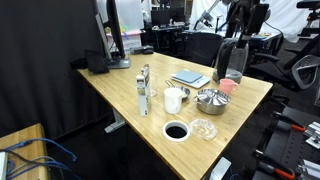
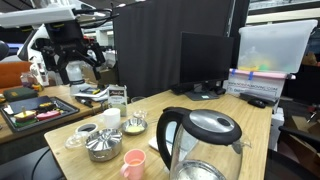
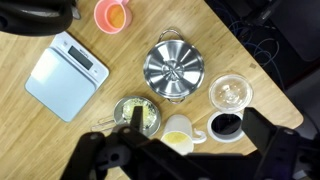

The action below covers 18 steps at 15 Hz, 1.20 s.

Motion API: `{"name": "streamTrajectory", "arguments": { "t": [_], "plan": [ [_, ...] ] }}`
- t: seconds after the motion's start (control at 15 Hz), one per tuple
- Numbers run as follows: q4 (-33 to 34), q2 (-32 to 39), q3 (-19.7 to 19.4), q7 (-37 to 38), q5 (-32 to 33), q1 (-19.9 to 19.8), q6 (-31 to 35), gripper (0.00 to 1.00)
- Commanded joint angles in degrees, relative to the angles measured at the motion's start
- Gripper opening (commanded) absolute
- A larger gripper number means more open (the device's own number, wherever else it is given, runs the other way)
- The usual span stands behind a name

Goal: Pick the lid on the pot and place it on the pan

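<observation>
Scale (image 3: 65, 72): flat, white, well in from the bench edge.
Steel pot (image 3: 137, 115): mid-bench, just beside the white mug (image 3: 178, 133); top open (no lid, something yellow inside).
Wide steel pan (image 3: 173, 70): mid-bench, ribbed top, centre knob.
Glass bowl (image 3: 230, 93): near the bench edge.
Gripper (image 2: 74, 70): high above the bench, fingers wide apart, empty.

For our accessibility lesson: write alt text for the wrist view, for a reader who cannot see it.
Seen from above, a round shiny steel pot with its ridged lid on sits on a wooden table. Around it lie a pink cup, a grey rectangular scale, a clear glass dish and a white mug; the dark gripper, open, blurs the bottom.
</observation>
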<state>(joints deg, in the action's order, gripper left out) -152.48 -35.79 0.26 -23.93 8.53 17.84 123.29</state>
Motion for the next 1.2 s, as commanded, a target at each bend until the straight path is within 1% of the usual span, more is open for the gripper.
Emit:
{"name": "streamTrajectory", "arguments": {
  "t": [0.0, 0.2, 0.27, 0.4, 0.67, 0.87, 1.07, 1.13],
  "plan": [
    [0.1, 0.4, 0.9, -0.6, -0.7, -1.0, 0.4, 1.0],
    [0.1, 0.3, 0.8, -0.9, -0.7, -1.0, 0.5, 1.0],
    [0.4, 0.9, 0.5, -2.4, -0.6, -0.6, 0.4, 1.0],
    [0.2, 2.8, 1.3, -3.3, 2.0, -1.1, 1.0, 1.0],
    [-0.8, 8.1, 0.8, -8.1, 1.6, -0.2, 1.4, 1.0],
    [0.0, 12.5, 0.1, -15.2, 0.5, 0.5, 1.6, 1.0],
    [0.6, 15.6, 0.2, -23.7, 0.8, -0.1, 2.4, 1.0],
    [-0.6, 13.5, 1.7, -19.3, 0.4, -1.2, 1.6, 1.0]
  ]
}}
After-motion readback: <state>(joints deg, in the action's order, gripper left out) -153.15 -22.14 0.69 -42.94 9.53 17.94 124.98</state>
